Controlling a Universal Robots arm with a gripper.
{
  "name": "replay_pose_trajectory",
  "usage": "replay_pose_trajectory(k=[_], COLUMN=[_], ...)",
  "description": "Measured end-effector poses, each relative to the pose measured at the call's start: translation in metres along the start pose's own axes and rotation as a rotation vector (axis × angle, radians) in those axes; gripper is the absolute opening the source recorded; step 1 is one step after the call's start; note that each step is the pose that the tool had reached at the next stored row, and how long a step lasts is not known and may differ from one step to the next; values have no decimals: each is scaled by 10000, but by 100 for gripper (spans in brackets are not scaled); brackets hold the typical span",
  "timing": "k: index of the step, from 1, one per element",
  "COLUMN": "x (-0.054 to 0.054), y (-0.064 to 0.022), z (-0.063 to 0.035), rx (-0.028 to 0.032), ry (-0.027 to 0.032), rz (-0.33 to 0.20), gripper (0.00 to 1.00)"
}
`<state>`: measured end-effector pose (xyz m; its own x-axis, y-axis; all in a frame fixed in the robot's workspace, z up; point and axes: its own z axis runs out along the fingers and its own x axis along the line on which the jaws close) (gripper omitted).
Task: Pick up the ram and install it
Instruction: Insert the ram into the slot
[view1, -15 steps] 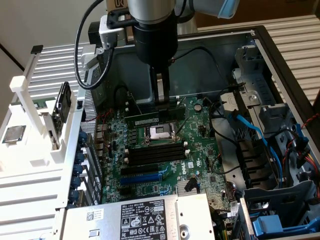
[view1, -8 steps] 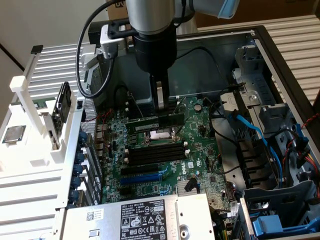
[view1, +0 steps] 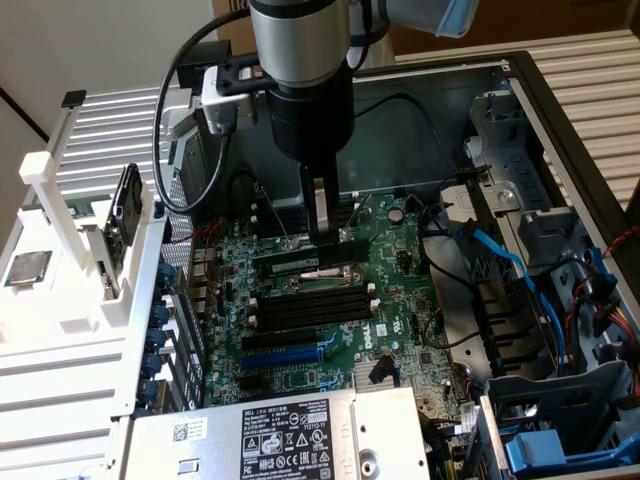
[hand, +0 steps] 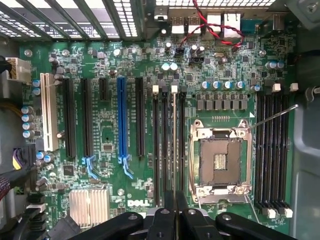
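Between end effector (hand: 175, 197) jaws: ram (hand: 174, 140), gripped edge-on.

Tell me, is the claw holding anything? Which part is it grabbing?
Yes. The claw is pinching the ram by its thin upper edge, with the stick standing on edge among the black memory slots.

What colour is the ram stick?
The ram is green, with a white sticker; it shows best in the exterior view.
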<state>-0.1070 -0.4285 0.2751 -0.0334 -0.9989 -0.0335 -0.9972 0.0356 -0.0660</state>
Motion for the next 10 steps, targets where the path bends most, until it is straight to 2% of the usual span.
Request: replay_pose_trajectory(k=[10], x=[40], y=[1], z=[40], rx=[-1], ry=[-8], rz=[19], gripper=[12])
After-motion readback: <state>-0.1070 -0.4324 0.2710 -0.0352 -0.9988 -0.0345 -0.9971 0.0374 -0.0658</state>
